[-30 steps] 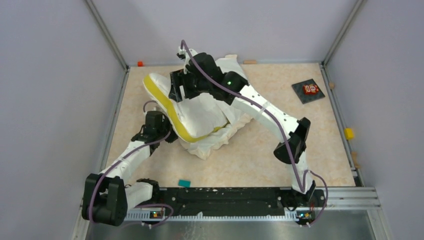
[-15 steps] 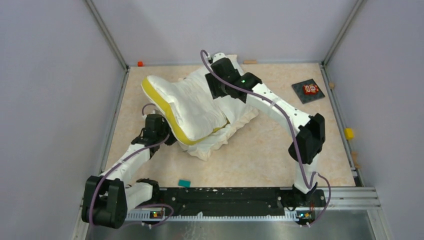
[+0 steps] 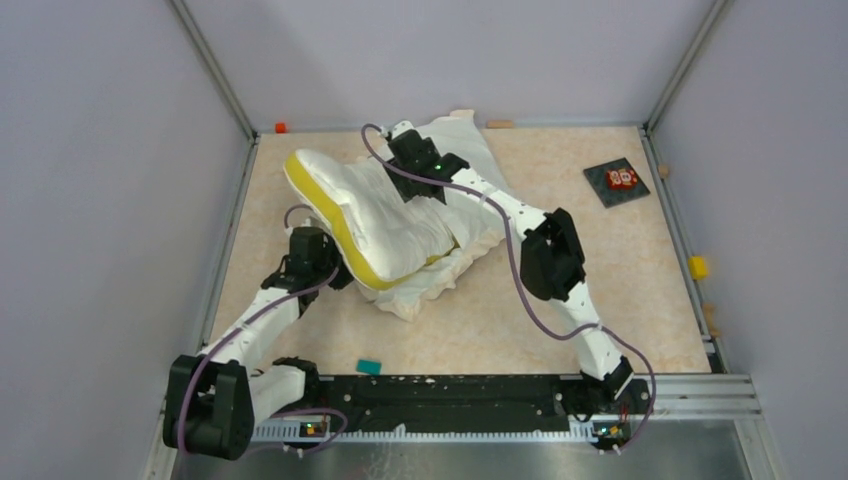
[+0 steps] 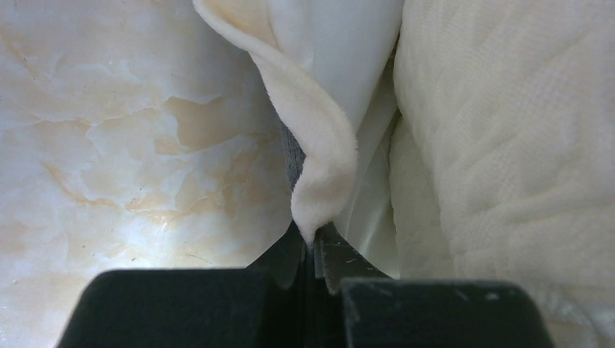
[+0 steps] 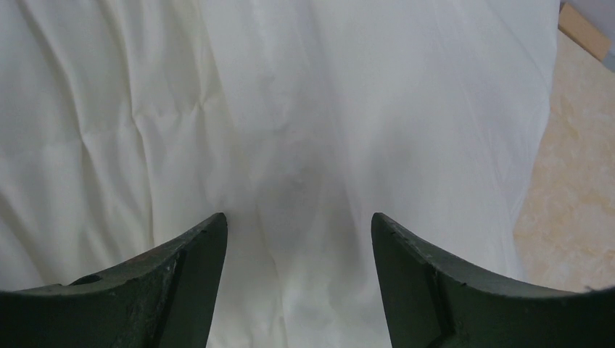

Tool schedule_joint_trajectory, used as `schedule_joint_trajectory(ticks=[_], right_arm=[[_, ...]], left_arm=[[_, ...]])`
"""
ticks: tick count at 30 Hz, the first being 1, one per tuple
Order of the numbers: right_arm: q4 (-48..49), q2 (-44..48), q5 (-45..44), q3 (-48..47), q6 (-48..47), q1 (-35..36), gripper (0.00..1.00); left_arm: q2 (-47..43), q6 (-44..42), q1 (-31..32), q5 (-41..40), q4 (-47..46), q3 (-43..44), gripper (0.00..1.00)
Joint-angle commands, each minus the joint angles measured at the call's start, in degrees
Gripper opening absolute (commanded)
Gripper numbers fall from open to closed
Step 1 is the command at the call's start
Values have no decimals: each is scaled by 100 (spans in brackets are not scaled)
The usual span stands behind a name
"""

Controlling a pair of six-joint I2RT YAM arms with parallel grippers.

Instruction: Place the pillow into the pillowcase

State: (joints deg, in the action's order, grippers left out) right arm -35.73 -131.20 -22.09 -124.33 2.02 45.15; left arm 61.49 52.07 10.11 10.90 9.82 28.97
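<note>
The pillow (image 3: 385, 215) is laid on the crumpled pillowcase (image 3: 438, 275) on the bench (image 3: 480, 325); the left gripper (image 3: 338, 270) is placed at its yellow edge, the right gripper (image 3: 408, 188) held above.

dark card (image 3: 617, 181) — yellow block (image 3: 698, 267)

The pillow (image 3: 385, 215) is plump, white and quilted, with a yellow band curving along its left and lower edge. It lies slantwise just left of centre in the top view. The pillowcase (image 3: 432, 283), thin cream cloth, lies crumpled on the surface (image 3: 600, 290) under and beside the pillow. Its frilly edge bunches below the yellow band, and a smoother part spreads to the upper right. The left hand (image 4: 313, 246) pinches one fold of its edge, just beside the pillow's quilted side.
</note>
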Motion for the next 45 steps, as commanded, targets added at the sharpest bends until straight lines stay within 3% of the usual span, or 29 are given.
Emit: schedule_joint_trajectory(ticks=[1,3,7,11,12,18,26,32,38,42,45], right_arm=[[196,-275,-342,-550,-106,-118,70],[237,-285,-413,-507,-46,-182,64],[275,-84,-547,-459,153,-258,42],[-27,-77,-575,-912,169,-288,5],[-148,-77,-562,-1084,191,-287,0],[-373,531,29,-1313,509,-304,0],[-505,1508,779,-1503,878,-450,0],[-505,1836,1333,-1728,1299,-699,0],[301,2245,1731,-1575,1593,-769,0],[634,2248,2425,-1595,1894,-797,0],[692,2314,2446,-1386,1801,-797,0]], left_arm=[[-126,-399,-27,62,157,398,0],[-182,-484,-24,9,217,493,0],[-297,-696,-25,-106,334,696,0],[-346,-910,-22,-210,489,961,0],[-367,-973,-26,-230,515,1035,0],[-638,-1424,-18,-212,642,1851,0],[-809,-1928,-2,431,59,4122,0],[-135,-1917,2,1067,-676,5708,0],[881,-1539,218,1935,-1330,6850,0],[1665,-2117,930,1425,-588,8099,0],[1754,-1967,997,791,-1011,8267,0]])
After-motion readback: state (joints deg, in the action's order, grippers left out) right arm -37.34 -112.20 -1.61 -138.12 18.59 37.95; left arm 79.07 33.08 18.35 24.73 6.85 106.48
